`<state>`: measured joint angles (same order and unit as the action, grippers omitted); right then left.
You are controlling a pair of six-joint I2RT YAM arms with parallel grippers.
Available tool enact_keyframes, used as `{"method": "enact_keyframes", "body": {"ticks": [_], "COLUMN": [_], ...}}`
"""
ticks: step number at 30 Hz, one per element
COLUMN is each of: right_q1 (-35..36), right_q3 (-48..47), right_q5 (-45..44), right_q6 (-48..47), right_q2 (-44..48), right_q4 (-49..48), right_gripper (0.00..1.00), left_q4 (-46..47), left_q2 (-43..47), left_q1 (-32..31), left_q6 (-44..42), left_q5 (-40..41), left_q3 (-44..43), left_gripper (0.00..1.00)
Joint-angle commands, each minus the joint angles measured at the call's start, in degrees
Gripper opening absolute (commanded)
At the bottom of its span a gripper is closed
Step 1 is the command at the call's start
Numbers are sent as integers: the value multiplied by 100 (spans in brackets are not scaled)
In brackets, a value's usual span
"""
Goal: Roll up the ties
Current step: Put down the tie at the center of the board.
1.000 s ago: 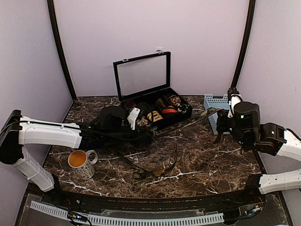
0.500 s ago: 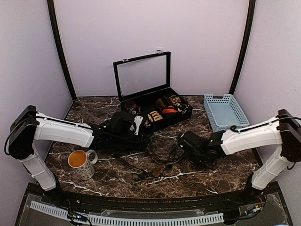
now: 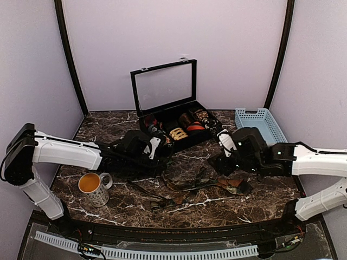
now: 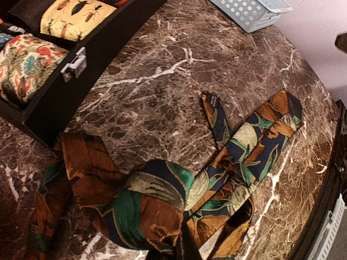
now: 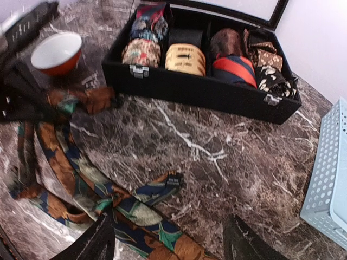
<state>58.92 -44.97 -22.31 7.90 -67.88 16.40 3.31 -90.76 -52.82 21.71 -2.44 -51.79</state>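
The ties lie limp on the marbled table, lower centre of the overhead view, in front of the black box. Their long axis runs left to right. The right gripper hangs directly over the flatter right end, its fingers spread wide. The left gripper sits at the bunched left end, and I cannot tell whether it is pinching cloth. The fabric is thin and floppy, with a leafy green, brown and orange pattern.
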Motion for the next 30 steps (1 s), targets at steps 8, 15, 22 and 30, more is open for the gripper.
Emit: {"method": "enact_keyframes", "body": {"ticks": [8, 15, 22, 30], "right_q1": [-757, -1036, -1180, -1284], "right_q3": [299, 1033, 1260, 2243], "right_q5": [1898, 1855, 1548, 2182], "right_q6": [1690, 3720, 4355, 5080], "right_q2": [-129, -608, -414, -901], "right_q4": [-155, -895, -1038, -2144], "right_gripper": [60, 52, 51, 45], "left_q4": [385, 452, 890, 1265], "left_q2": [-163, -579, -992, -702], "left_q1": [-581, -703, -936, -977], "left_q6": [531, 456, 513, 417], "left_q5": [-280, -379, -556, -717], "left_q3": [-41, -357, -665, -743], "left_gripper": [0, 0, 0, 0]}}
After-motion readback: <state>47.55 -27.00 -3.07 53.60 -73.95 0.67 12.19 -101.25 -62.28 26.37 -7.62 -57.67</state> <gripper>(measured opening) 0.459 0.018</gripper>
